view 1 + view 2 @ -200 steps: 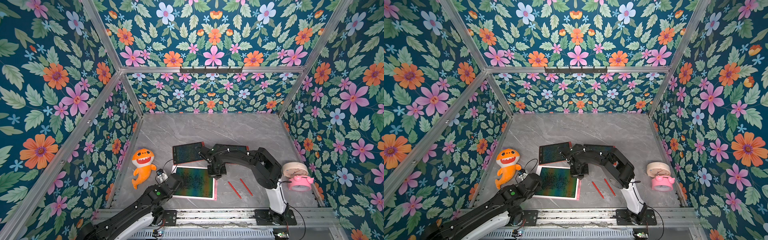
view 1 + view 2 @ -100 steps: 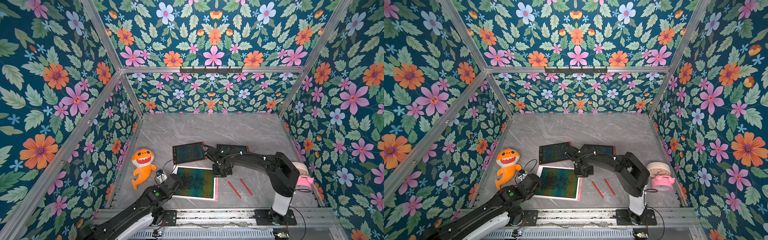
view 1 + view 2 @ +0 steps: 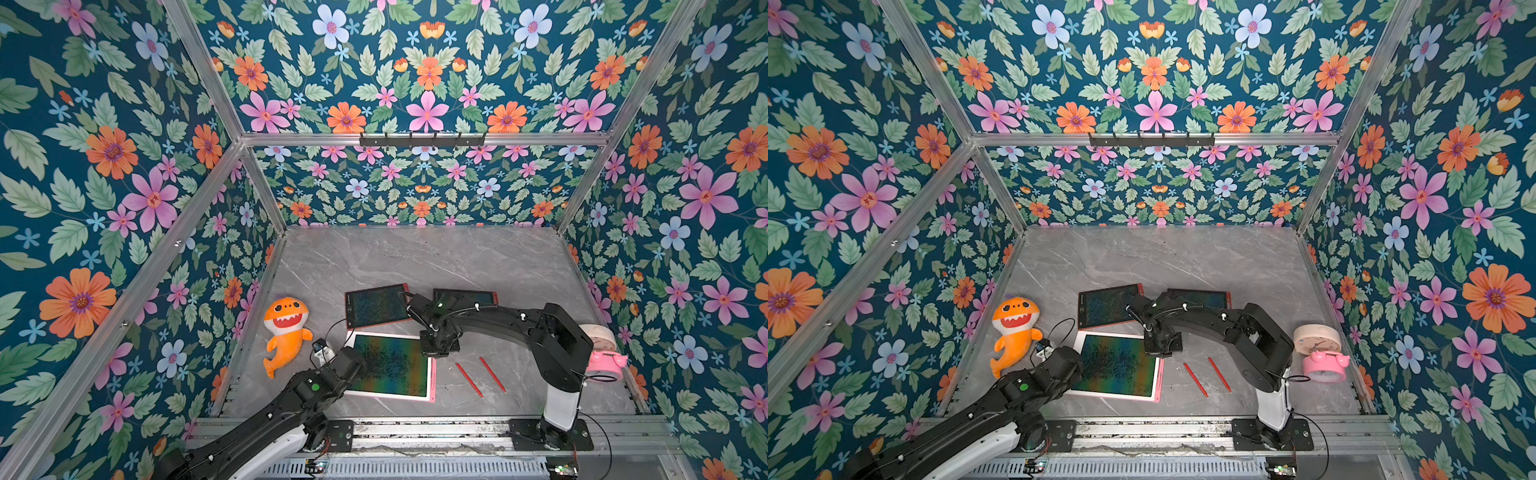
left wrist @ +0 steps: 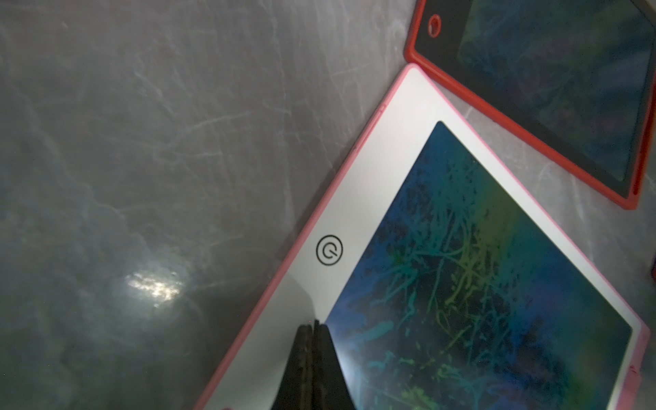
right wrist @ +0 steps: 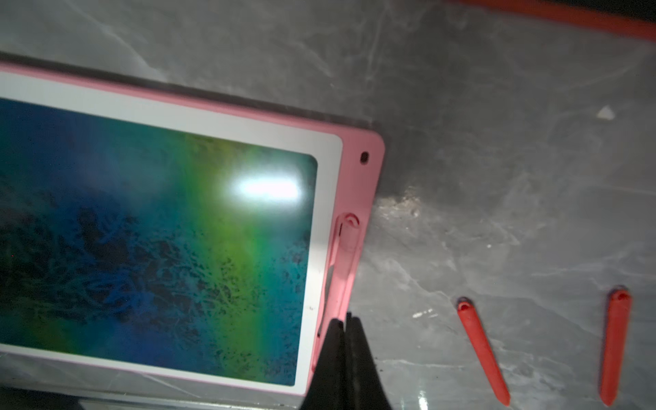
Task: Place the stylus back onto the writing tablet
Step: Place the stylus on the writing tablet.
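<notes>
The right end effector (image 5: 343,321), fingers pressed together and holding nothing, points down at the right edge of a pink-framed writing tablet (image 3: 390,365). A slot (image 5: 349,248) along that edge seems to hold a pink stylus (image 5: 349,234), though the blur makes this uncertain. A red stylus (image 3: 468,379) and a second red stylus (image 3: 493,374) lie side by side on the bench (image 3: 415,257). They are right of the tablet and a little nearer than that end effector, touching neither.

The left end effector (image 4: 313,326), also closed and empty, sits over the tablet's white left border, near a printed power symbol (image 4: 329,249).

The bench is grey with a marble pattern. Two red-framed tablets (image 3: 376,305) (image 3: 465,296) lie farther back. An orange shark toy (image 3: 286,328) is at the left and a pink alarm clock (image 3: 604,360) at the right. Floral wallpaper (image 3: 415,83) covers the walls.
</notes>
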Available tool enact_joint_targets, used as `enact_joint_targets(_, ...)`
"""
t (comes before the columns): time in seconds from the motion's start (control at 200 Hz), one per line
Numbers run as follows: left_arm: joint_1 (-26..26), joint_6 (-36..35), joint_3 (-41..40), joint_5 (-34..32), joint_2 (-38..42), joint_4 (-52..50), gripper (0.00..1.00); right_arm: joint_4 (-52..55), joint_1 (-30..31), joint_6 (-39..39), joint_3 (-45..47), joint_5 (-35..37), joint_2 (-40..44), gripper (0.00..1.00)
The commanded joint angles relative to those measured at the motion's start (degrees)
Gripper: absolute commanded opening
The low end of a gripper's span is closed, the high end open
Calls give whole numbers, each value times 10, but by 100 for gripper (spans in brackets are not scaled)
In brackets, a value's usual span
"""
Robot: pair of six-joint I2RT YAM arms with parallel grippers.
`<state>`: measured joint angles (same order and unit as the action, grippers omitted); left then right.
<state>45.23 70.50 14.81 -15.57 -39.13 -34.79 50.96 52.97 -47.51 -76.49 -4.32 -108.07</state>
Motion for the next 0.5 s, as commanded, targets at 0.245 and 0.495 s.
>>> enact_joint_targets(0.245,-1,-4,-1,-9,-1,-11,0,-5,1,3,0,-8,-17,5)
enact_joint_targets(0.495,-1,-5,-1,-7,-2,-12,0,-14,1,3,2,-12,-33,5)
